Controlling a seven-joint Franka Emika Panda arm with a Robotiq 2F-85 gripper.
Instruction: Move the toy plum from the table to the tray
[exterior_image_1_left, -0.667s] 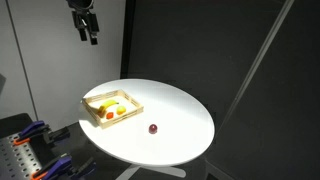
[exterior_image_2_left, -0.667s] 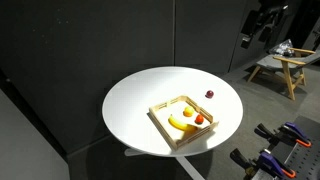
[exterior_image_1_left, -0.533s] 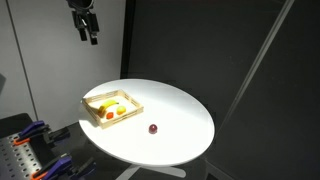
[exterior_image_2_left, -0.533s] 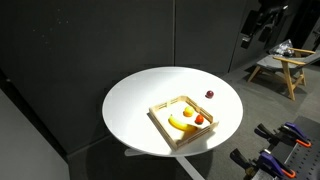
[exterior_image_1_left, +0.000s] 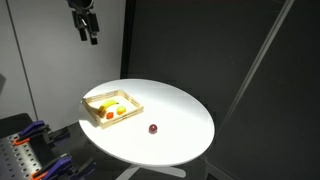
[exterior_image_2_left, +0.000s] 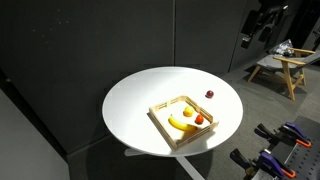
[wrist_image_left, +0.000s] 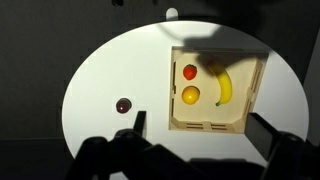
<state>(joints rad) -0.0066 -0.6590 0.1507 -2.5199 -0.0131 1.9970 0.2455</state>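
Toy plum (wrist_image_left: 123, 105): lying alone on the white surface (exterior_image_1_left: 185, 120), at 9 o'clock of the tray in the wrist view, not touching its wall.
Tray (wrist_image_left: 250, 100): sitting on the surface, holding a yellow banana toy (wrist_image_left: 225, 88), a red fruit (wrist_image_left: 190, 72) and an orange fruit (wrist_image_left: 190, 96).
Gripper (exterior_image_1_left: 90, 38): hanging high above, at 11 o'clock of the tray in an exterior view, jaws standing apart, gripping nothing.

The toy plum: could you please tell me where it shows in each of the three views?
In an exterior view: the toy plum sits low centre on the table, right of the tray.
In an exterior view: it sits right of centre, above-right of the tray.
Wrist view: it sits left of centre, left of the tray.
Shared landmark: the tray.
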